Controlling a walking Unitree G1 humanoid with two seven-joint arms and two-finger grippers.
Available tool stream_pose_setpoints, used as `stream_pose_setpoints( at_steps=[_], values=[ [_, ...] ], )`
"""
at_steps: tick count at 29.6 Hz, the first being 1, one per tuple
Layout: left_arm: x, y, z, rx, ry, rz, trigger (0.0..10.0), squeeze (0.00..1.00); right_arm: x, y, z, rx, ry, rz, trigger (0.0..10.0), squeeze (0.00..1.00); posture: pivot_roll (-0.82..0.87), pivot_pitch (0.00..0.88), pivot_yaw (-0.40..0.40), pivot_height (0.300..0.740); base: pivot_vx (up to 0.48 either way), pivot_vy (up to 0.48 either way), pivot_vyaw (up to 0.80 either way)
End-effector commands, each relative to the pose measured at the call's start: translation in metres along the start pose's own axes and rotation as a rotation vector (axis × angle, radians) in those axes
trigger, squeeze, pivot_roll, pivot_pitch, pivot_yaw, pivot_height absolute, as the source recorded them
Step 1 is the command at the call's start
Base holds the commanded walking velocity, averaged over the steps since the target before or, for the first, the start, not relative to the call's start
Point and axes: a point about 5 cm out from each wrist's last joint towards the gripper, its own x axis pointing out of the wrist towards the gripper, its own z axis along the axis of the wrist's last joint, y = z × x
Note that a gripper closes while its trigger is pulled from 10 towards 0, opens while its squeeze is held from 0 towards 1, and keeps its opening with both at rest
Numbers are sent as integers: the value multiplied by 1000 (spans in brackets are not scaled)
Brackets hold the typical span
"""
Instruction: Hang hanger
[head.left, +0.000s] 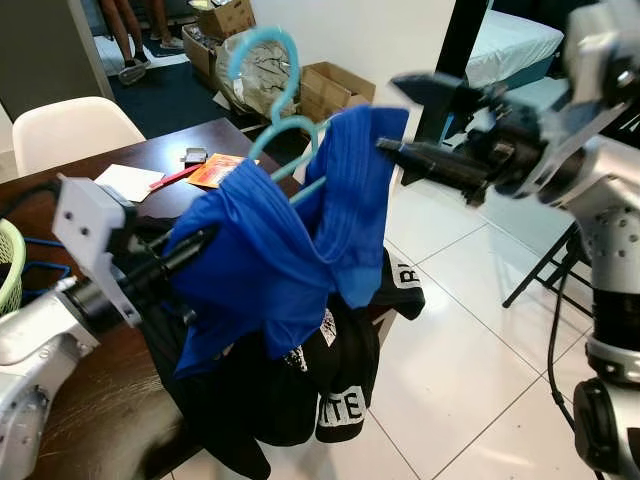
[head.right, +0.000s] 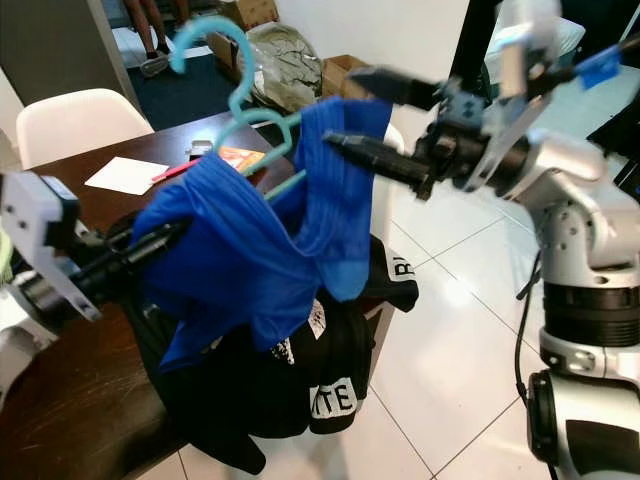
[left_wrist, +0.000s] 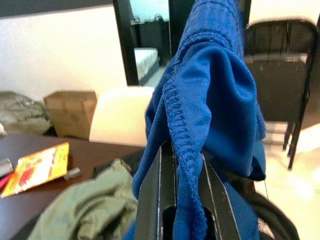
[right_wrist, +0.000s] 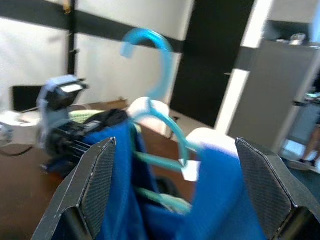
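A light blue plastic hanger (head.left: 284, 126) is held up above the table edge, its hook (head.left: 262, 48) pointing up. A blue garment (head.left: 275, 255) is draped over it and hangs in folds. My left gripper (head.left: 197, 242) reaches in from the lower left and is shut on the garment's left side; the left wrist view shows the blue hem (left_wrist: 181, 145) pinched between the fingers. My right gripper (head.left: 393, 116) comes in from the right, open, its two fingers straddling the garment's upper right edge. In the right wrist view the hanger (right_wrist: 162, 125) stands between the wide-apart fingers.
Black clothes (head.left: 318, 390) hang over the edge of the dark wooden table (head.left: 90, 410). Papers and an orange packet (head.left: 213, 170) lie on it. A white chair (head.left: 65, 128) stands behind, cardboard boxes (head.left: 332, 88) further back, a person's legs (head.left: 125, 35) far off. White tiled floor (head.left: 470, 330) is to the right.
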Motion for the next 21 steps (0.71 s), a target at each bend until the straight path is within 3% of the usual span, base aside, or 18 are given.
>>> stream_pose_setpoints(
  at_steps=[1,2,4,5,6,9,10,11,12,14,18,21],
  values=[
    [-5,7,13,-24,-48,-16,10000,0,-7,-7,9,-28,-23,-41,10000,627,39,71,-46,740,0,0,0],
    [-11,21,33,-64,-123,-24,10000,0,-14,-13,10,-54,10,-76,10000,0,41,69,-45,740,0,0,0],
    [-11,21,33,-64,-123,-24,10000,0,-14,-13,10,-54,10,-76,10000,0,41,69,-45,740,0,0,0],
    [-17,28,50,-88,-168,-65,10000,0,-18,-16,9,-82,49,-89,10000,0,49,67,-44,740,0,0,0],
    [-23,27,59,-83,-149,-145,10000,0,-20,-17,7,-101,83,-86,10000,0,49,67,-43,740,0,0,0],
    [-27,24,60,-72,-93,-214,10000,0,-19,-16,6,-114,107,-70,10000,0,49,68,-42,740,0,0,0],
    [-30,19,53,-54,-11,-265,10000,0,-17,-15,5,-126,126,-47,10000,0,51,68,-41,740,0,0,0],
    [-30,19,53,-54,-11,-265,10000,0,-17,-15,5,-126,126,-47,10000,0,51,68,-41,740,0,0,0],
    [-36,12,38,-40,131,-329,10000,0,-11,-10,6,-158,175,28,10000,0,51,67,-42,740,0,0,0],
    [-39,7,30,-31,210,-369,10000,0,-8,-7,9,-168,200,91,10000,0,50,67,-41,740,0,0,0],
    [-40,6,28,-29,225,-378,10000,0,-8,-6,10,-167,204,106,10000,0,50,67,-41,740,0,0,0],
    [-41,6,26,-14,259,-382,10000,0,-9,-3,14,-161,235,183,10000,0,50,65,-46,740,0,0,0]
  ],
)
